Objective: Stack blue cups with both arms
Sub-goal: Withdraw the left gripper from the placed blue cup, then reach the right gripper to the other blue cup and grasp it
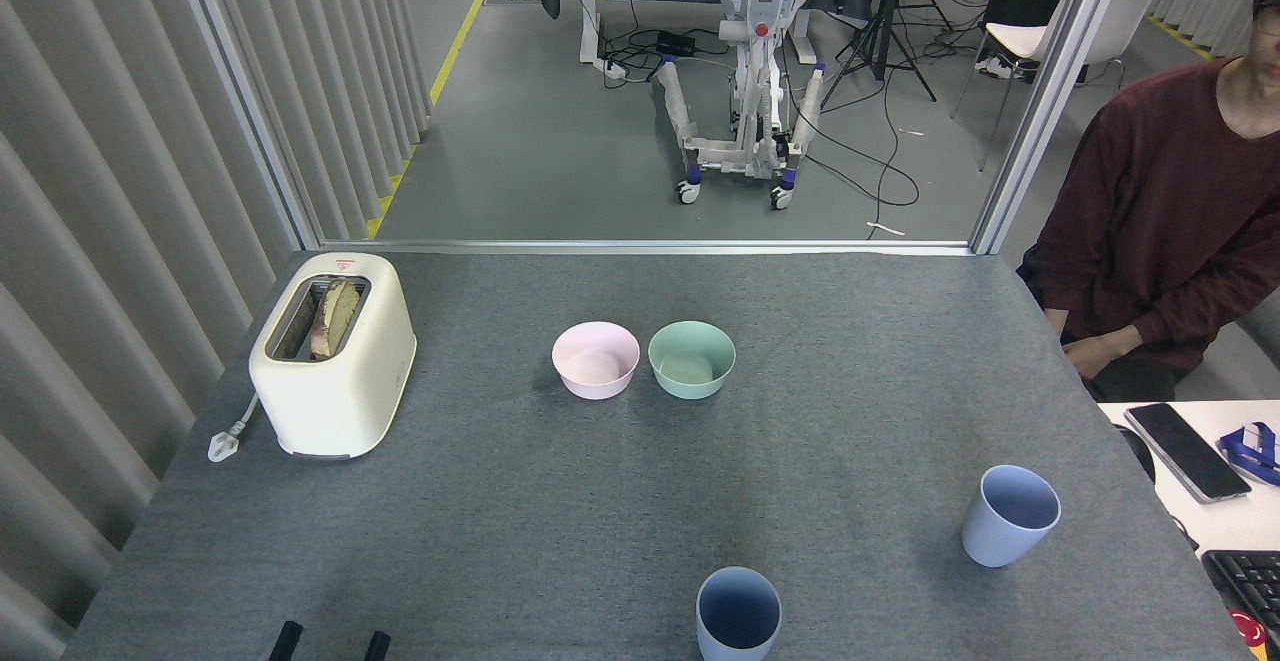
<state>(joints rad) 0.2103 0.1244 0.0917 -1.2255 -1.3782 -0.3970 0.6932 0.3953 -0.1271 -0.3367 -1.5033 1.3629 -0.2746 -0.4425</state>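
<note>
Head view: two blue cups stand upright and apart on the grey worktop (640, 481), one (739, 614) near-left of the other (1010, 515). Only two fingertips (287, 639) of the left hand (330, 643) show, far left of the near cup; its grip cannot be told.

We saw a grey felt-covered bench (500, 521) carrying a cream toaster (335, 371) at the left, its plug (222, 444) lying beside it. A pink bowl (595, 360) and a mint green bowl (691, 359) sat side by side mid-bench. Two blue cups stood upright and well apart: one (739, 614) at the near edge, one (1010, 515) toward the right.
</note>
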